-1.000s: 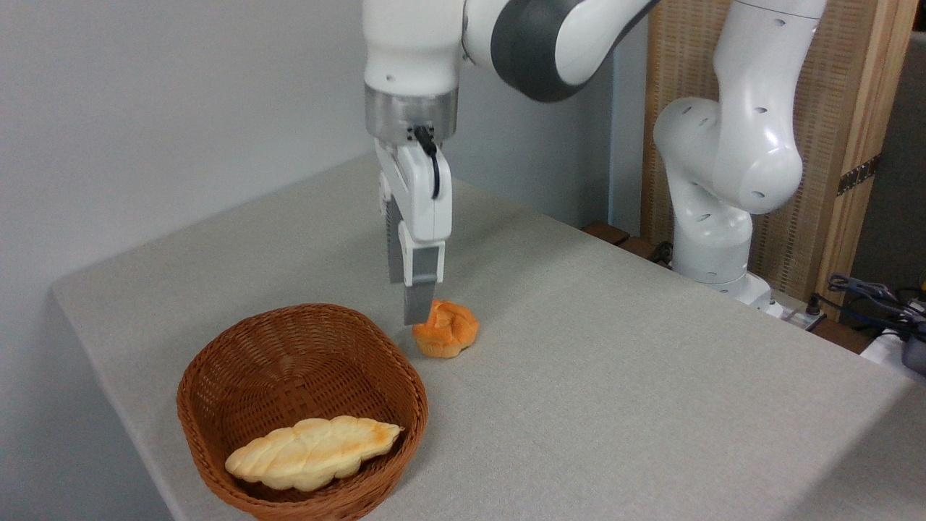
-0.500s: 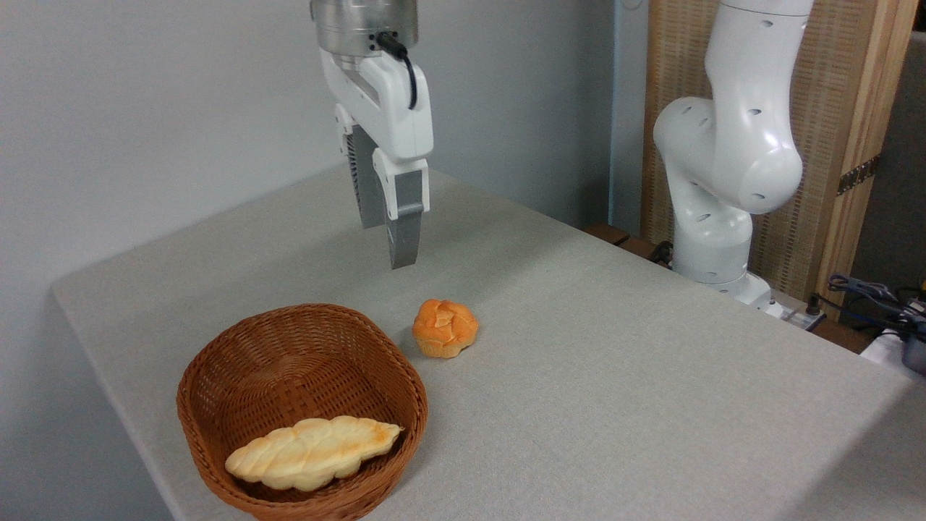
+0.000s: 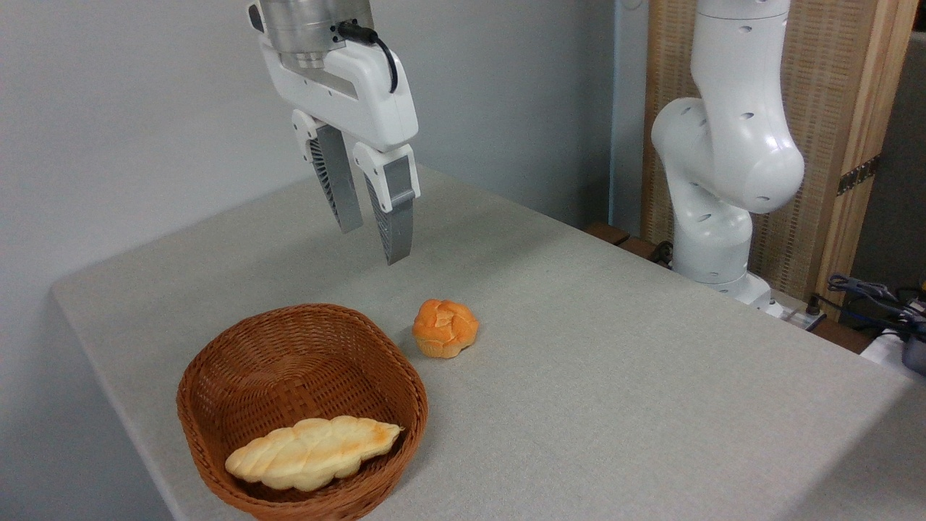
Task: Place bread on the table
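Now my claw (image 3: 370,242) hangs open and empty above the grey fabric-like counter (image 3: 615,391); the small orange knotted bun (image 3: 445,329) rests beside the brown wicker basket (image 3: 217,376). Swinging low could knock it.

**Free room and obstacles on the table top**

The gripper (image 3: 372,242) hangs high above the table (image 3: 615,405), fingers parted, with clear air beneath it. The bread (image 3: 445,328) sits just beside the rim of the wicker basket (image 3: 217,376), which blocks approach from the left; its top, right and far sides stand open. The right half of the table lies bare up to the arm's base (image 3: 712,253). A braided loaf (image 3: 311,453) occupies the basket's near floor
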`<state>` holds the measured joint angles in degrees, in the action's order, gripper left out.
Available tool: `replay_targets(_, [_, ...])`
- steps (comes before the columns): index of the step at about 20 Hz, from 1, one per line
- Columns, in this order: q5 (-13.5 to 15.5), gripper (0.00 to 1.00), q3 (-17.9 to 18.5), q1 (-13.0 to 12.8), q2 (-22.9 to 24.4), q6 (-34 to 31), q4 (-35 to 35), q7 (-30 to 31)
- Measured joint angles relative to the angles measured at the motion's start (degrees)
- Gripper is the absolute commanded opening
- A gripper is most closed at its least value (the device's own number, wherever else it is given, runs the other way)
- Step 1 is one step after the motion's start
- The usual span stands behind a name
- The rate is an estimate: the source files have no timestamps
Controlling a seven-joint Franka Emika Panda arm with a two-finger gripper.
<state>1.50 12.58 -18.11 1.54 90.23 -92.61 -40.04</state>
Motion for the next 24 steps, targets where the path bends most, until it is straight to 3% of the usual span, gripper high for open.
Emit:
replay_targets(2, [-0.02,1.00,-5.49,5.52,-0.14,-0.03,0.15,0.00])
replay_targets(4, [-0.03,1.00,-7.38,7.33,-0.15,-0.04,0.15,0.00])
replay_targets(9, [-0.25,1.00,-8.55,8.11,-0.44,-0.04,0.15,0.00])
replay_targets(13, [-2.24,1.00,-10.09,9.57,-0.55,-0.04,0.15,1.27])
replay_targets(24, [-2.41,1.00,-10.23,10.24,-0.55,-0.04,0.15,2.55])
